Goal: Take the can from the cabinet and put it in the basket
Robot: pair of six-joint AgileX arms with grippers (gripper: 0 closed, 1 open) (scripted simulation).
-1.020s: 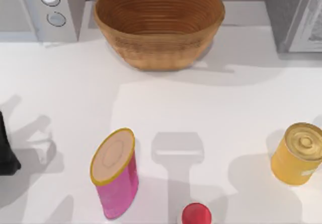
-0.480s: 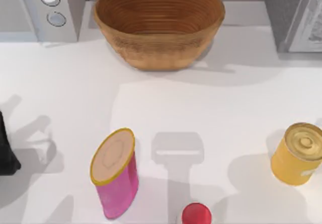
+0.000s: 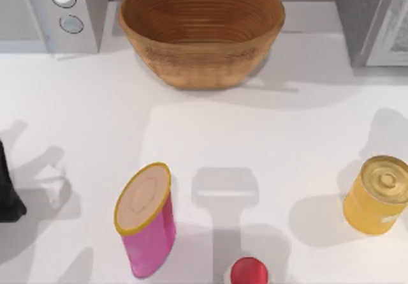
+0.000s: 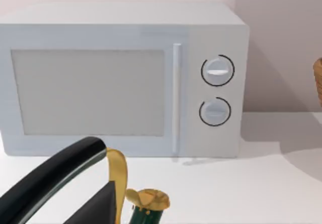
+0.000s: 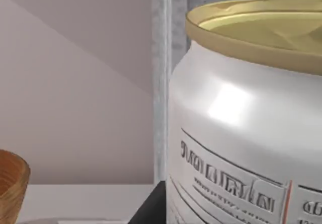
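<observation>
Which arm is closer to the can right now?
Right. Its wrist camera sits right up against the can, beside the cabinet at the table's right rear. The left arm is parked at the table's left edge, facing the microwave.

Looks like a rendered kitchen. White microwave (image 4: 123,80) with two round knobs and a vertical door handle, standing against a plain pale wall at the tabletop's (image 3: 210,137) far left. Wicker basket (image 3: 201,30) at the back middle, grey cabinet (image 3: 370,19) at the far right. Food tins about: golden tin (image 3: 377,194) at right, pink cylinder (image 3: 146,219) near front.
</observation>
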